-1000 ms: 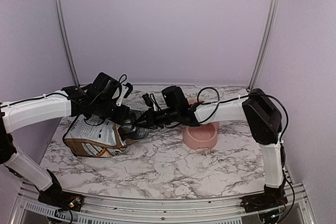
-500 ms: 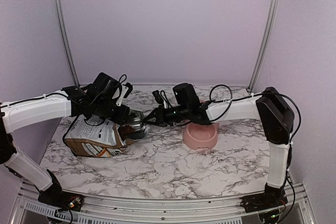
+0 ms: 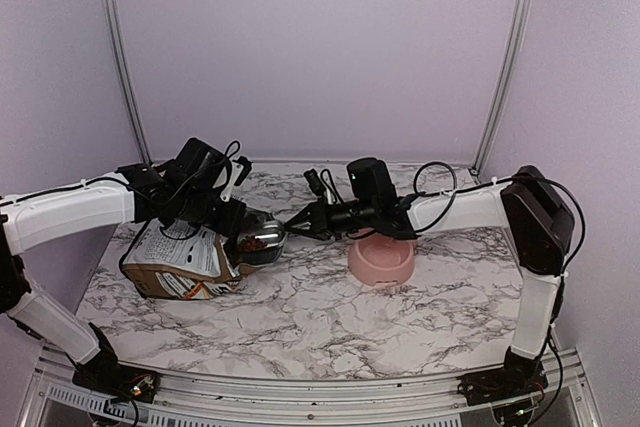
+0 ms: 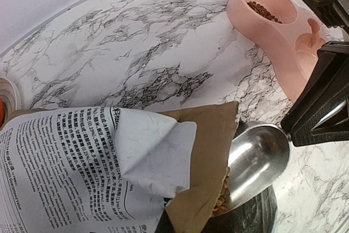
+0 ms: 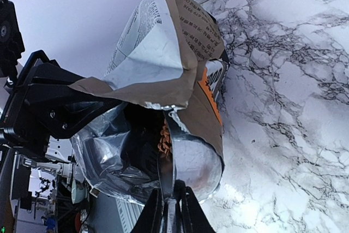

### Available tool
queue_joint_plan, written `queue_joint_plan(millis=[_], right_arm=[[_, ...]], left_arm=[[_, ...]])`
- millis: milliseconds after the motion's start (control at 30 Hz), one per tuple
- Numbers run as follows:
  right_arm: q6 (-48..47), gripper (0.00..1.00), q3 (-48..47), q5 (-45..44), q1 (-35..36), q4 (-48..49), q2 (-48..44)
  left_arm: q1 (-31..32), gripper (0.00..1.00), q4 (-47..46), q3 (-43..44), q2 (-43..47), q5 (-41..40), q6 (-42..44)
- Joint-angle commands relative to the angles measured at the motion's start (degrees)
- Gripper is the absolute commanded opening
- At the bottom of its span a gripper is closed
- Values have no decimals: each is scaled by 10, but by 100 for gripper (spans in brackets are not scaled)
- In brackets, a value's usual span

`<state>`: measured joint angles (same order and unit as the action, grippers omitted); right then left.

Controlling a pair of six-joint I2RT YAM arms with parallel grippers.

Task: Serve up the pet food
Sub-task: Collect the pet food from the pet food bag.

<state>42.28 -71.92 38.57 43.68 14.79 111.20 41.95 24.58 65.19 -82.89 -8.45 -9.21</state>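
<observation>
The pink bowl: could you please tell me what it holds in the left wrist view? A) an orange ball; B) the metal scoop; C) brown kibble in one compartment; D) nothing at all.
C: brown kibble lies in one compartment of the pink bowl, while the metal scoop is over at the mouth of the bag.

Metal scoop (image 4: 257, 157) at open bag (image 4: 65, 162) mouth

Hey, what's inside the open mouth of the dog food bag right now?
A metal scoop, held by the right gripper, pokes into the bag mouth with brown kibble at its rim. Deeper in, the foil lining and shadow hide how much is left.
</observation>
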Motion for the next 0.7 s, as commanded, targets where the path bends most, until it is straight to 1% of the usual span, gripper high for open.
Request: queue_joint_plan(millis=[0, 167, 333, 667], right_arm=[[32, 0, 19, 34, -15, 63, -25], [50, 0, 31, 56, -22, 86, -30], [88, 0, 43, 82, -27, 125, -33], [153, 0, 61, 118, -39, 175, -37]], left_arm=[[-7, 0, 7, 0, 23, -29, -3], [-10, 0, 7, 1, 21, -28, 1], [-12, 0, 7, 2, 20, -25, 1], [-23, 0, -1, -1, 34, 2, -7]])
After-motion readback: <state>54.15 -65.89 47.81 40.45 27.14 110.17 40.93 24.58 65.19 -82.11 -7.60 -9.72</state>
